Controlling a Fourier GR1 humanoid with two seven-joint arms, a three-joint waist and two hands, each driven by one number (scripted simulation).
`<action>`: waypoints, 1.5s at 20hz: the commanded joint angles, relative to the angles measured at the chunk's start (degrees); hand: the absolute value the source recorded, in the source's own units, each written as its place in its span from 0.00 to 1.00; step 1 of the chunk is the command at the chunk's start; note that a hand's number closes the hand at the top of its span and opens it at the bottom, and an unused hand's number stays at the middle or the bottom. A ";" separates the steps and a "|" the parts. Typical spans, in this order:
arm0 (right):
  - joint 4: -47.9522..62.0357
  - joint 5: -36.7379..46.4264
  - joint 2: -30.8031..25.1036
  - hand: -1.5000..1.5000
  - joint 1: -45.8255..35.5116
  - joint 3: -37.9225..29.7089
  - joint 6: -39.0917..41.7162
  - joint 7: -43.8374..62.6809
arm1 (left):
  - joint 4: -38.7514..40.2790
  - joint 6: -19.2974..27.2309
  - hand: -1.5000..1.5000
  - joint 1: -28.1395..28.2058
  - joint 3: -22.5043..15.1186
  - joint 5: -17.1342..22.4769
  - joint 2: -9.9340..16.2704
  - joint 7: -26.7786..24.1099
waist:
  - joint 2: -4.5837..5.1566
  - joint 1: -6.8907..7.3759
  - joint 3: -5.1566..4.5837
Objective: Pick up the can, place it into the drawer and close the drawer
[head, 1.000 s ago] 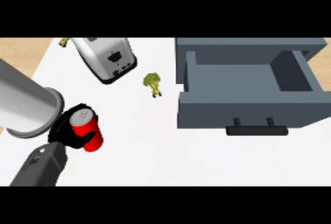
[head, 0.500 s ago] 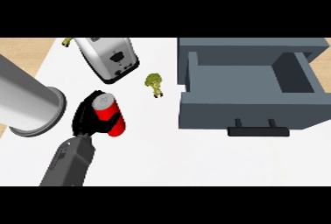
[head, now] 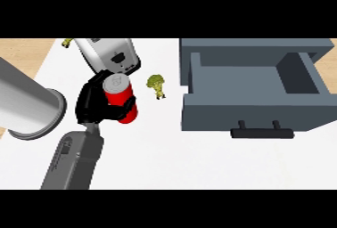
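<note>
The red can with a silver top is held tilted above the white counter, left of the drawer. My left hand is shut on the can, fingers curled round its red body from the left. Its grey forearm comes in from the lower left. The grey drawer stands pulled open at the right with nothing showing inside, and its black handle faces me. My right hand does not show; a thick grey cylinder stands at the left edge.
A small green broccoli piece lies on the counter between the can and the drawer. A silver toaster-like appliance stands at the back left, just beyond the can. Another small green item sits at the far back left.
My left hand has carried the can up the view and to the right, from near the lower left toward the broccoli and the drawer. The drawer has not moved.
</note>
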 commanded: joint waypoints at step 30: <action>-0.73 0.31 0.48 0.00 -0.45 2.80 -1.02 -0.19 | 15.00 28.05 1.00 -39.53 -12.99 3.03 -0.50 11.55 | 0.55 -1.78 -0.03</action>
